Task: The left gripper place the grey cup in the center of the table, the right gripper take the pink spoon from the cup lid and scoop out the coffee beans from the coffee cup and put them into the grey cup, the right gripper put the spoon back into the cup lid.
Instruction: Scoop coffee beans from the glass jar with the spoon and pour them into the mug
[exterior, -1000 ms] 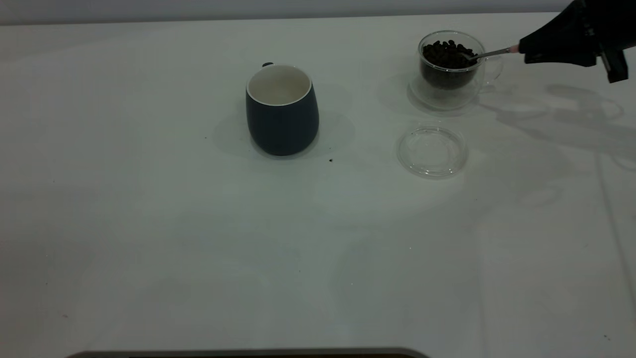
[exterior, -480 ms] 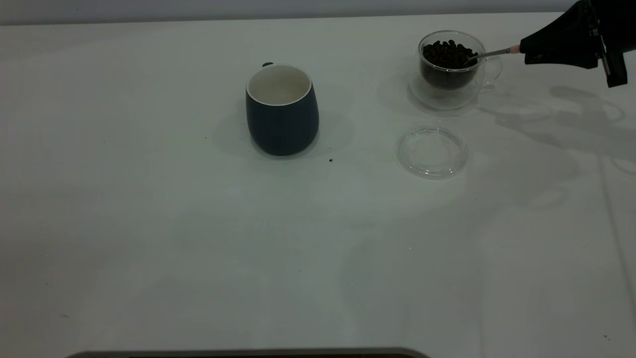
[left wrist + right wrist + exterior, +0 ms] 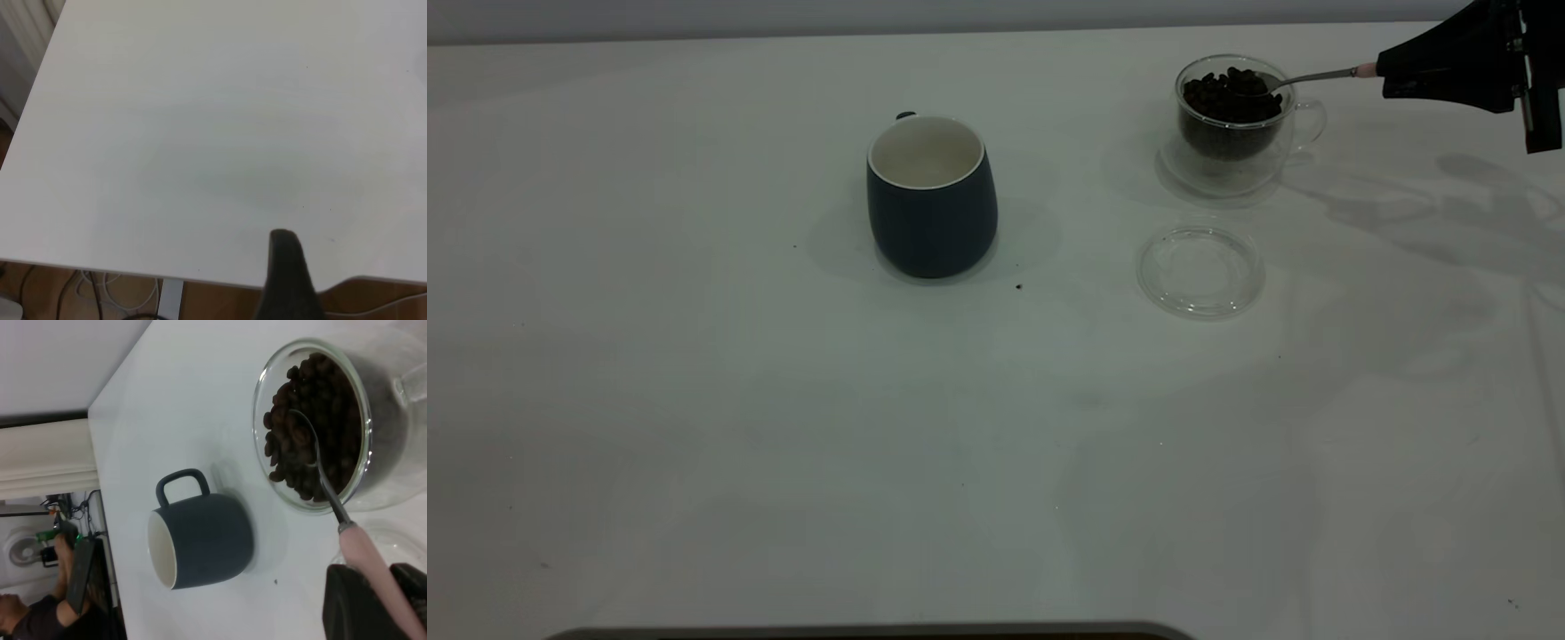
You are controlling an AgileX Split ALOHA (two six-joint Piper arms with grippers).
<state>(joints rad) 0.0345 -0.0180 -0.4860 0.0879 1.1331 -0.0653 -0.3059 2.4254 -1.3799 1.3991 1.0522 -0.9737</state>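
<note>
The grey cup (image 3: 932, 196) stands upright and empty mid-table; it also shows in the right wrist view (image 3: 200, 540). The glass coffee cup (image 3: 1232, 111) full of coffee beans (image 3: 313, 420) stands at the back right. My right gripper (image 3: 1389, 75) is shut on the pink handle of the spoon (image 3: 1312, 76), to the right of the coffee cup. In the right wrist view my right gripper (image 3: 383, 587) holds the spoon (image 3: 363, 553), whose bowl sits at the top of the beans with a few in it. The clear cup lid (image 3: 1200, 271) lies empty in front of the coffee cup. One finger (image 3: 287, 280) of my left gripper shows over the table's edge.
A small dark speck (image 3: 1019, 286) lies on the table (image 3: 694, 400) in front of the grey cup. The white table's edge (image 3: 133, 270) shows in the left wrist view, with floor and cables below it.
My right gripper has risen and drawn a little to the right, lifting the spoon's bowl from deep in the beans to their top. The cups and lid have not moved.
</note>
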